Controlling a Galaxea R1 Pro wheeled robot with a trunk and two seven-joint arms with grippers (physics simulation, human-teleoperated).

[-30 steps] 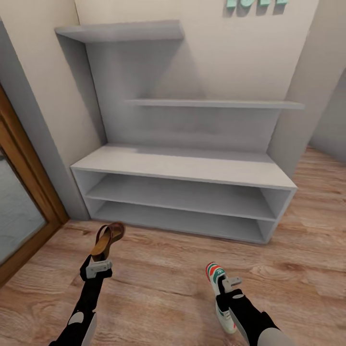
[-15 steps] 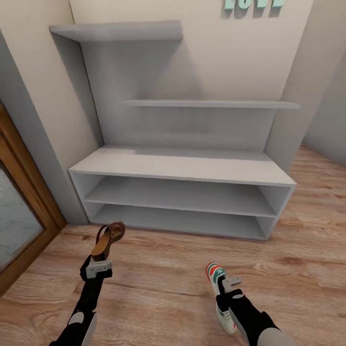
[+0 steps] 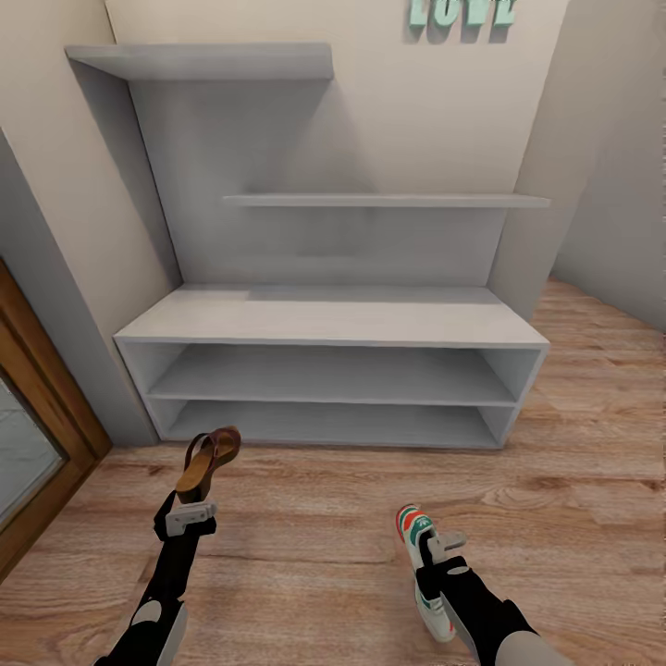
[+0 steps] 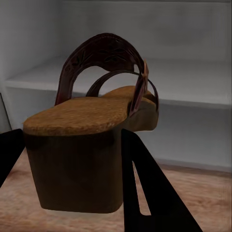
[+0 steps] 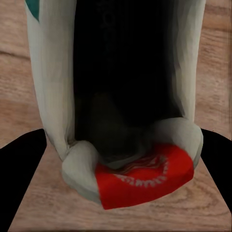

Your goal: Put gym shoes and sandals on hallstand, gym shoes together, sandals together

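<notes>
Wood-plank floor (image 3: pixel 314 518), light brown with clear grain, runs from the robot's arms up to the foot of the shoe rack (image 3: pixel 333 319). The rack is pale grey-white, with a broad flat top, two low open shelves under it and two stepped shelves on the cream wall above; all of its surfaces are bare. Teal letters (image 3: pixel 461 11) hang on the wall near the top edge of the head view. A wooden door frame (image 3: pixel 42 398) with a glass pane stands at the far left, and a grey wall closes the corridor on the right.

The left gripper (image 3: pixel 189 511) has its jaws clamped on the heel of a brown sandal (image 3: pixel 208 458), which is held off the floor with its toe pointing ahead toward the rack. In the left wrist view the sandal (image 4: pixel 92 140) sits between the dark fingers (image 4: pixel 145 193), tan insole up and dark straps arching over it, the rack's shelves straight beyond it.

The right gripper (image 3: pixel 442 546) has its jaws closed on a white sneaker (image 3: pixel 421 564) with teal and red-orange stripes, which lies lengthwise along the arm above the planks. In the right wrist view the sneaker (image 5: pixel 130 111) shows its dark opening and a red tab, with floor behind it.
</notes>
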